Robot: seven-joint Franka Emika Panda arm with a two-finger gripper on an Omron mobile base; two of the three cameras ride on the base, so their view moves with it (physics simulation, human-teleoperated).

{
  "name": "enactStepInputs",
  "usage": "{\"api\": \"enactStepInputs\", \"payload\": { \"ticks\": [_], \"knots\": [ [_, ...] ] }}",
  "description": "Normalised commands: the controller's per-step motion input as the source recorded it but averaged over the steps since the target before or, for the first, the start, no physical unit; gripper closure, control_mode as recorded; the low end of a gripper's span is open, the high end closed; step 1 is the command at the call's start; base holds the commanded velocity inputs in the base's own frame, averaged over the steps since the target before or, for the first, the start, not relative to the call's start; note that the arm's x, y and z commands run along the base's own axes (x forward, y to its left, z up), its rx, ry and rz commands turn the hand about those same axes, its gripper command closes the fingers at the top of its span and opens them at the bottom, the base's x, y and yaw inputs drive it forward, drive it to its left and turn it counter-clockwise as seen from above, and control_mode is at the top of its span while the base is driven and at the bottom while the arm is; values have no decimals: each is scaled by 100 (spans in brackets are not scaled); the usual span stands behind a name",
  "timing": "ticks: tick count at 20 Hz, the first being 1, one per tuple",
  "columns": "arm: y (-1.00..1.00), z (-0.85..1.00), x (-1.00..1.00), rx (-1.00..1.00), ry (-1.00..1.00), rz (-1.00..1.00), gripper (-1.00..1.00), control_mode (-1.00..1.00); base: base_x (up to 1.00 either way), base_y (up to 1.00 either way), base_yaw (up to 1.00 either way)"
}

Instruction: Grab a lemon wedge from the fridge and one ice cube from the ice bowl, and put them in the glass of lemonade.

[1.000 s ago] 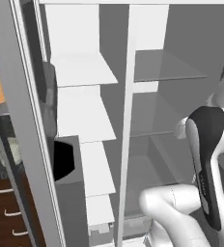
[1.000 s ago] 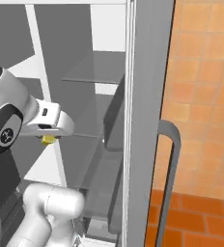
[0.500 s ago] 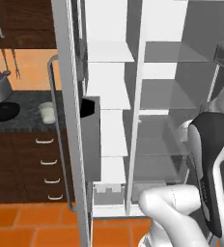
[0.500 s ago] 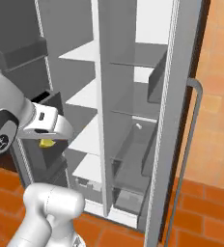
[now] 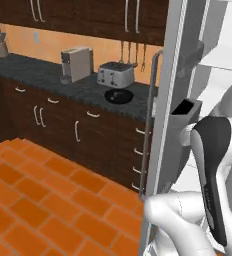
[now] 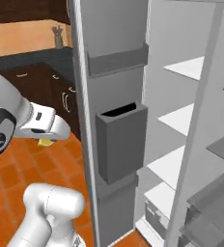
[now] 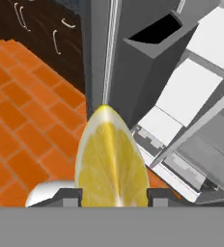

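Observation:
My gripper (image 6: 46, 139) is shut on the lemon wedge (image 6: 45, 142), held over the orange tile floor, left of the open fridge (image 6: 181, 116). In the hand view the yellow lemon wedge (image 7: 111, 164) stands point-up between the fingers of the gripper (image 7: 112, 195), with the fridge door bin (image 7: 157, 48) and white shelves beyond it. The black ice bowl (image 5: 119, 96) sits on the dark counter in front of the silver toaster (image 5: 115, 75). The glass of lemonade is mostly hidden behind the fridge door's edge and handle.
The fridge door (image 5: 173, 100) stands open edge-on between me and the counter (image 5: 48, 75), its grey bins (image 6: 121, 140) jutting out. A coffee machine (image 5: 77, 64) stands left of the toaster. Dark drawers and cabinets line the wall, with orange tile floor (image 5: 38, 200) in front.
The whole picture has shifted: the base has pulled back and turned from the fridge interior toward the counter. The lemon wedge stays in my gripper.

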Motion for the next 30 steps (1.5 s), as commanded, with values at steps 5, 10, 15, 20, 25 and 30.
{"api": "enactStepInputs", "payload": {
  "ticks": [5,10,15,20,25,30],
  "knots": [
    [0,0,0,0,0,0,100,100,-6,44,90],
    [0,0,0,0,0,0,100,100,49,39,69],
    [0,0,0,0,0,0,100,100,100,-1,32],
    [0,0,0,0,0,0,100,100,100,-7,3],
    [0,0,0,0,0,0,100,100,100,-2,-6],
    [0,0,0,0,0,0,100,100,98,-1,-52]
  ]
}}
